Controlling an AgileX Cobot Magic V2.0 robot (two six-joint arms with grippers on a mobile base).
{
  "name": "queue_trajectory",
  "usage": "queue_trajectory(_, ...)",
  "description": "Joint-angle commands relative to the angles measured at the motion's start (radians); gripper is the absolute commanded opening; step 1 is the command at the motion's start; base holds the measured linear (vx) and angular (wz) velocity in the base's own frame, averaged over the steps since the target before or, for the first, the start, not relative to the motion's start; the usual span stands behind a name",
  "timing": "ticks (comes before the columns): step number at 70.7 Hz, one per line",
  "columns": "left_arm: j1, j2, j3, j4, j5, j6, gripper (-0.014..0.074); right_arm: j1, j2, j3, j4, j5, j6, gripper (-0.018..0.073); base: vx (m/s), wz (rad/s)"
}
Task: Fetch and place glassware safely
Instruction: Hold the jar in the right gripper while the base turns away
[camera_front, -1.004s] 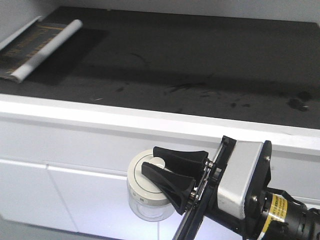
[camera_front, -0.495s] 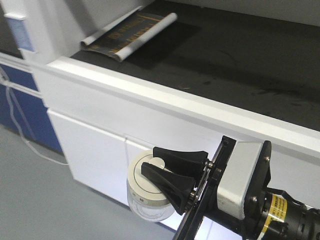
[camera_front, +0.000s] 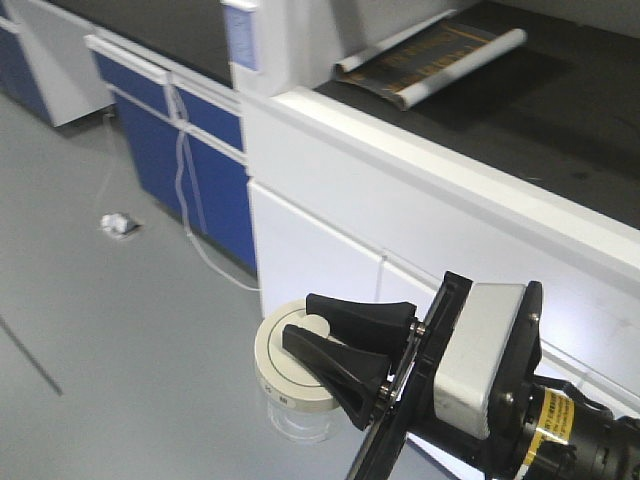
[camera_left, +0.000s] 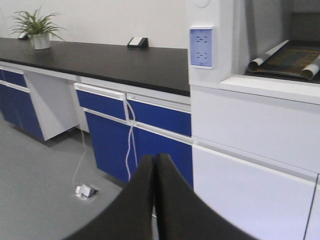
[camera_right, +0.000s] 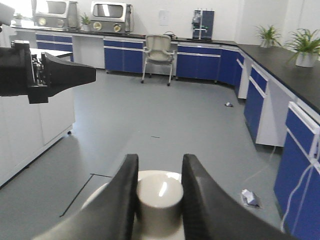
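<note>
Carrying the glass jar (camera_front: 296, 418) by the knob (camera_right: 160, 194) of its cream-white lid (camera_front: 282, 365), with the right pincer (camera_front: 298, 320) clamped narrowly on either side of that knob. Hanging in mid-air over the grey floor (camera_front: 110, 330), resting on nothing, low in the front view and in front of the white cabinet front (camera_front: 320, 240). Keeping the left pincer (camera_left: 154, 165) pressed together, fingers touching, gripping nothing.

Swinging away from the dark tabletop (camera_front: 585, 95): a second ago filling the front view straight ahead, now sliding off to the upper right along with the rolled poster (camera_front: 440, 62) lying on it. Bringing blue cabinets (camera_front: 190, 150) and open floor into sight instead. Showing the jar at the same spot between the fingers across all three front views, with no visible slip or tilt.

Judging from this: fetching apparently done, carrying under way, placing not yet begun. Turning with the load held only by a small knob, so risking the lid lifting off and the glass body dropping. Calling for a slow, level move and a gentle set-down on whichever tabletop comes next. Not showing the destination for certain.
</note>
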Motion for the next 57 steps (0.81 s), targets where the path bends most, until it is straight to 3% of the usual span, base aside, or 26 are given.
queue_trajectory(1, -0.005, -0.001, -0.027, -0.007, -0.071, -0.009, -0.0007, -0.001, -0.019, -0.030, 0.011, -0.106, -0.003, -0.0001, -0.11, 0.52)
queue_trajectory(57, -0.005, -0.001, -0.027, -0.007, -0.071, -0.009, -0.0007, -0.001, -0.019, -0.030, 0.011, -0.106, -0.003, -0.0001, -0.10, 0.52)
